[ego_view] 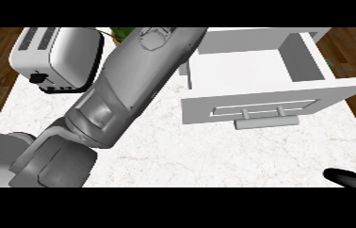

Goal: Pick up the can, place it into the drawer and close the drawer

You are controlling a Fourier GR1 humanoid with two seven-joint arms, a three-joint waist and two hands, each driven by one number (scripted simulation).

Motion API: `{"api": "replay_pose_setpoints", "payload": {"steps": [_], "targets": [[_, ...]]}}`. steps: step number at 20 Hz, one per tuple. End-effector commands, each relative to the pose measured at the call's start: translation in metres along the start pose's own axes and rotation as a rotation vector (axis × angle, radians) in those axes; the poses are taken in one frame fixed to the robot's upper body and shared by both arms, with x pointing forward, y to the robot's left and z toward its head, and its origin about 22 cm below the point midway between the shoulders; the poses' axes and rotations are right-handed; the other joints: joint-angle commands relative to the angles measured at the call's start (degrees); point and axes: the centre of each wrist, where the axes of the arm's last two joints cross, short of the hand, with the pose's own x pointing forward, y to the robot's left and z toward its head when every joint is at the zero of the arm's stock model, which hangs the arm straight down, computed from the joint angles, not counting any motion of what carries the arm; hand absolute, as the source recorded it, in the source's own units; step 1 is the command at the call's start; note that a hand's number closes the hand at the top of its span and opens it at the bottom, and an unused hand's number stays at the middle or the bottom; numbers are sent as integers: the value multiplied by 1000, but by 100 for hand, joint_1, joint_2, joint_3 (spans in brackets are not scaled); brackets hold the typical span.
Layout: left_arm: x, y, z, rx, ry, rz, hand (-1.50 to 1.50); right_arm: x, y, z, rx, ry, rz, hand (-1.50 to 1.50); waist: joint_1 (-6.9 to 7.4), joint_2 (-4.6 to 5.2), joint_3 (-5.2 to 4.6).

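Note:
The white drawer (201, 110) stands pulled out at the right, its inside bare where it shows, with a grey bar handle (266, 123) on its front panel. My left forearm (132, 76) rises from the lower left to the top edge just left of the drawer; its hand lies beyond the picture. Only a black tip of my right hand (341, 176) shows at the lower right corner, in front of the drawer and apart from it. I see no can; the forearm covers much of the counter's middle.
A silver toaster (59, 57) stands at the back left on the white marble counter (208, 151). A bit of green plant (122, 33) peeks out behind the forearm. Wooden floor shows past the counter's left and right edges.

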Motion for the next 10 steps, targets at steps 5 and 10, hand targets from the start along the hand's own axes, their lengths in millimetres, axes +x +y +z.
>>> {"api": "replay_pose_setpoints", "payload": {"steps": [5, 10], "targets": [[-7, -2, -4, 133, 1, -28, -150, 6, 2, -15, 14, -19, 4, -150, -170, 59, 8], [0, -5, -5, 171, 0, -38, -150, -3, 10, -18, 33, -24, 5, -150, -177, 74, 10]]}}
